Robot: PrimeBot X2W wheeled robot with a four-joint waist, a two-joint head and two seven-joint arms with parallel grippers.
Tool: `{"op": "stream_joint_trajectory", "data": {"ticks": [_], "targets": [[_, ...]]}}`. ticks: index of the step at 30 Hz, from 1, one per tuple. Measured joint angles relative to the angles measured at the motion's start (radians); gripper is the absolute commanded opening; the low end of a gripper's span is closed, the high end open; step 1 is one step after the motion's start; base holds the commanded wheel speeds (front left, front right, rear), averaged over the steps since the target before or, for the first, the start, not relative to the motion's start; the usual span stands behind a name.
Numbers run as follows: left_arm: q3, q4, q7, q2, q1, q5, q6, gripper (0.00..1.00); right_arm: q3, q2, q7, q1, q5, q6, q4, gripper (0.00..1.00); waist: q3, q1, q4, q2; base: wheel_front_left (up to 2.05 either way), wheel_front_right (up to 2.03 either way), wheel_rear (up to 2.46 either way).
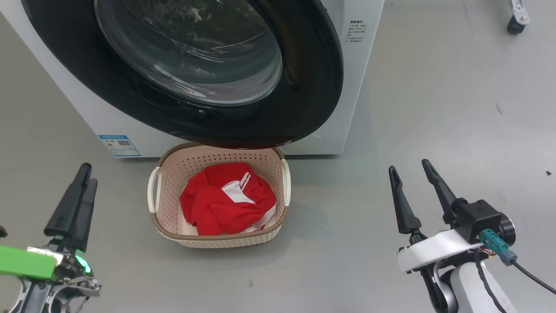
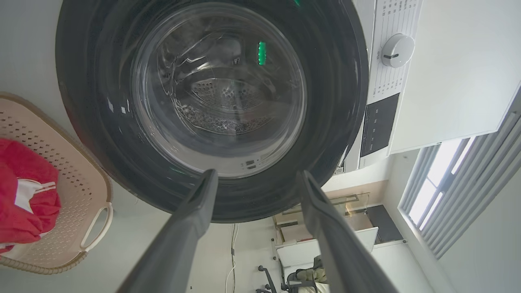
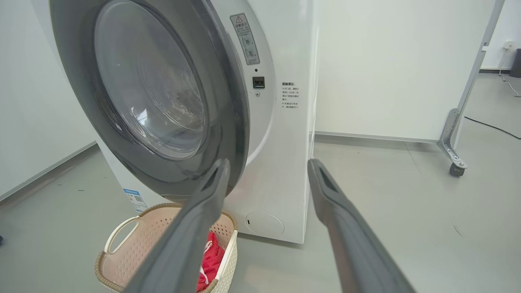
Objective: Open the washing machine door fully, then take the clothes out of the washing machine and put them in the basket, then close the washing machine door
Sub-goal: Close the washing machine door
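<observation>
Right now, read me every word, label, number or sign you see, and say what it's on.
Nothing is legible enough to quote.
Blue sticker on the washing machine: QR code, print too small.
Black print right of the washing machine door: blurred.
Warning label in the door recess: triangle sign, text too small.
Dial panel: markings too small.

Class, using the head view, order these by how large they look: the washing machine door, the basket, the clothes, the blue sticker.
1. washing machine door, largest though cropped by the frame.
2. basket.
3. clothes, lying inside the basket.
4. blue sticker, smallest.
</observation>
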Motion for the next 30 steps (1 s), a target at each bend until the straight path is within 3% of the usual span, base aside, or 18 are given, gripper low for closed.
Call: {"op": "stream_joint_trajectory", "data": {"ticks": [4, 10, 15, 22, 27, 30], "targets": [[-0.009, -0.049, -0.058, 0.000, 0.011, 0.082, 0.000, 1.00, -0.004, -0.001, 0.000, 0.016, 0.000, 0.000, 0.002, 1.00, -0.012, 0.0000, -0.003, 0.0000, 0.00, 0.00, 0.00], [-0.041, -0.123, -0.142, 0.002, 0.035, 0.289, 0.000, 1.00, -0.012, -0.001, 0.000, 0.020, -0.004, 0.000, 0.002, 1.00, -0.023, 0.0000, -0.013, 0.0000, 0.00, 0.00, 0.00], [-0.098, -0.176, -0.241, 0.089, 0.053, 0.558, 0.000, 1.00, -0.035, -0.007, 0.000, 0.031, -0.007, 0.000, -0.004, 1.00, -0.033, 0.0000, -0.020, 0.0000, 0.00, 0.00, 0.00], [-0.142, -0.156, -0.400, 0.156, 0.112, 0.893, -0.001, 1.00, -0.055, -0.012, 0.000, 0.043, -0.009, -0.002, -0.013, 1.00, -0.049, 0.0000, -0.019, 0.0000, 0.00, 0.00, 0.00], [-0.160, -0.105, -0.469, 0.158, 0.160, 1.055, -0.002, 1.00, -0.057, -0.012, 0.000, 0.056, -0.016, -0.002, -0.017, 1.00, -0.058, 0.0000, -0.017, 0.0000, 0.00, 0.00, 0.00], [-0.207, -0.066, -0.503, 0.157, 0.180, 1.146, 0.026, 1.00, -0.057, -0.010, 0.000, 0.063, -0.016, -0.002, -0.017, 1.00, -0.067, 0.0000, -0.016, 0.0000, 0.00, 0.00, 0.00]]}}
